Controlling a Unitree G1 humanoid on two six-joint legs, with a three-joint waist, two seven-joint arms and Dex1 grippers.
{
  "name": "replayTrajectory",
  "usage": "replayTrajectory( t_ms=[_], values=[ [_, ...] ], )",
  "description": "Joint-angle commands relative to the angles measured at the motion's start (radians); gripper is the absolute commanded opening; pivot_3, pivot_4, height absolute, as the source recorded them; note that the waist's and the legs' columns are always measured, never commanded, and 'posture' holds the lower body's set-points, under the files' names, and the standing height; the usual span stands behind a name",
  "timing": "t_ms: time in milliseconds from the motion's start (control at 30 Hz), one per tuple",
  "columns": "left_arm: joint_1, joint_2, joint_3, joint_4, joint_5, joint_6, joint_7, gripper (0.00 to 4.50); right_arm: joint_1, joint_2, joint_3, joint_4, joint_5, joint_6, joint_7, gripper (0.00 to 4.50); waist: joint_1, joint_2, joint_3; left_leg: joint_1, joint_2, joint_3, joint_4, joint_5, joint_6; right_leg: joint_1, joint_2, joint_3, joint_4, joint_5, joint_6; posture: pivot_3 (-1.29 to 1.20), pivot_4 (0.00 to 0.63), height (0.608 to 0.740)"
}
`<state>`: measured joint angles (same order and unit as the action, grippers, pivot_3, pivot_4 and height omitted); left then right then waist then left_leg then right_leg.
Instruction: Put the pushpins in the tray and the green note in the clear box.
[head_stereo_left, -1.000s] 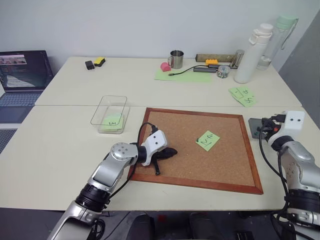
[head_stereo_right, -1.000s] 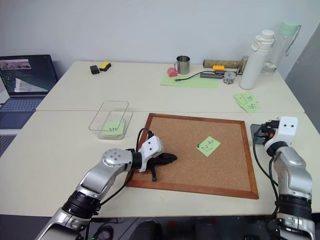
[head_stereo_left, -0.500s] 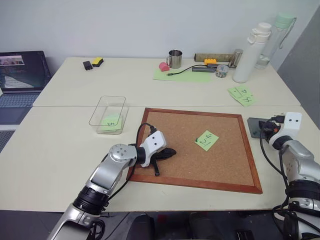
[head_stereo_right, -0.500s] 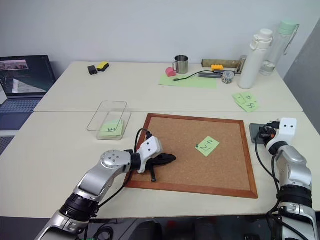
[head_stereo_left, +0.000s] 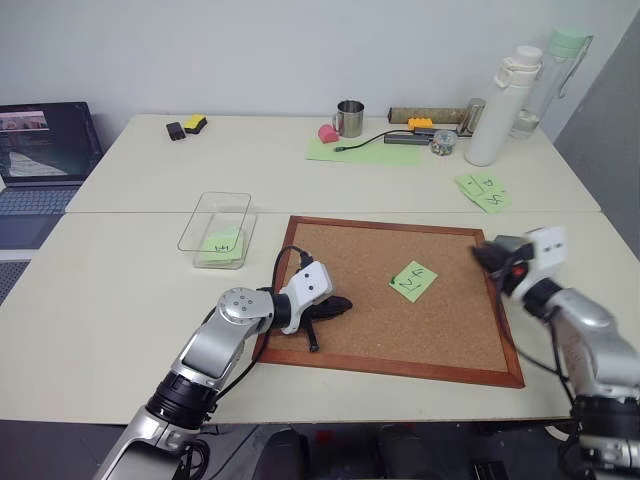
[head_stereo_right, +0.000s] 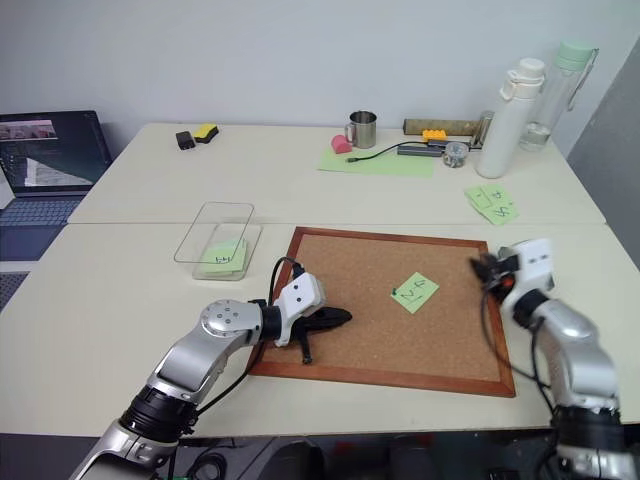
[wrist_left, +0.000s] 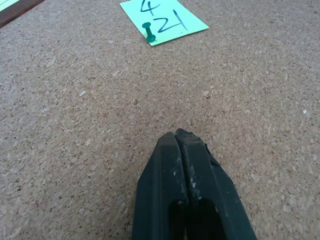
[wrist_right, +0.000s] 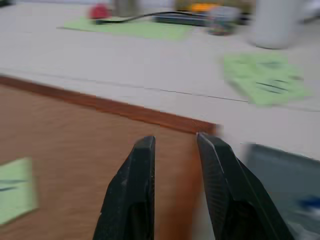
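The green note (head_stereo_left: 413, 281) lies on the cork board (head_stereo_left: 400, 335), pinned at one corner by a green pushpin (wrist_left: 148, 31). My left gripper (head_stereo_left: 345, 303) rests shut and empty on the cork near the board's left edge, its tip (wrist_left: 176, 135) pointing toward the note. My right gripper (head_stereo_left: 483, 256) hovers level over the board's right frame, open with nothing between its fingers (wrist_right: 142, 165). Just right of the frame sits the dark-grey tray (wrist_right: 280, 167), with a blurred blue speck in it. The clear box (head_stereo_left: 215, 222) stands left of the board and holds another green note (head_stereo_left: 222, 243).
A pair of green notes (head_stereo_left: 485, 190) lies on the table behind the right arm. A white bottle (head_stereo_left: 503, 105), a clear bottle (head_stereo_left: 560, 70), a metal mug (head_stereo_left: 351, 118) and a green sheet (head_stereo_left: 365, 151) line the back. A laptop (head_stereo_left: 45, 150) sits at far left.
My right arm has swung left, from above the tray to the board's right frame. The left arm and the note have stayed put.
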<state>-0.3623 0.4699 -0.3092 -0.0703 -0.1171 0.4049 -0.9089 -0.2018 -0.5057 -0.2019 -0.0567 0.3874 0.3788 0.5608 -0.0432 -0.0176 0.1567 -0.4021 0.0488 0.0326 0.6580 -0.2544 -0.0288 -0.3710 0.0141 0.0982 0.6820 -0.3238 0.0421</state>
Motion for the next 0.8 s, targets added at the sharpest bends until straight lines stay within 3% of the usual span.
replayTrajectory(
  t_ms=[33,133,233,800],
  values=[
    [0.019,0.017,-0.009,0.010,0.013,0.013,0.000,0.00,0.054,0.028,0.146,-0.205,0.011,0.053,0.038,1.34,0.001,0.000,0.000,0.000,0.000,0.000,0.000,0.000,0.000,0.000,0.000,0.000,0.000,0.000,0.000,0.00,0.150,0.740],
    [0.022,0.022,-0.007,0.007,0.013,0.010,-0.001,0.00,0.051,0.083,0.271,-0.225,-0.056,0.058,-0.007,1.34,0.002,-0.001,0.000,-0.001,-0.001,0.000,0.002,0.000,0.000,0.000,-0.001,-0.001,0.000,0.000,0.000,0.00,0.150,0.740],
    [0.020,0.023,-0.006,0.006,0.013,0.010,-0.001,0.00,0.029,0.093,0.313,-0.182,-0.120,0.044,-0.025,1.34,0.002,-0.001,0.000,0.000,-0.001,-0.001,0.001,0.000,0.000,0.000,0.000,-0.001,0.000,0.000,0.000,0.00,0.150,0.740],
    [0.025,0.023,-0.002,-0.007,0.010,0.025,0.009,0.00,-0.067,0.168,0.319,-0.006,-0.168,0.045,-0.038,1.34,0.002,-0.002,0.000,-0.001,-0.001,0.000,0.002,0.000,0.000,0.000,0.000,-0.001,0.000,0.000,0.000,0.00,0.150,0.740]
  ],
)
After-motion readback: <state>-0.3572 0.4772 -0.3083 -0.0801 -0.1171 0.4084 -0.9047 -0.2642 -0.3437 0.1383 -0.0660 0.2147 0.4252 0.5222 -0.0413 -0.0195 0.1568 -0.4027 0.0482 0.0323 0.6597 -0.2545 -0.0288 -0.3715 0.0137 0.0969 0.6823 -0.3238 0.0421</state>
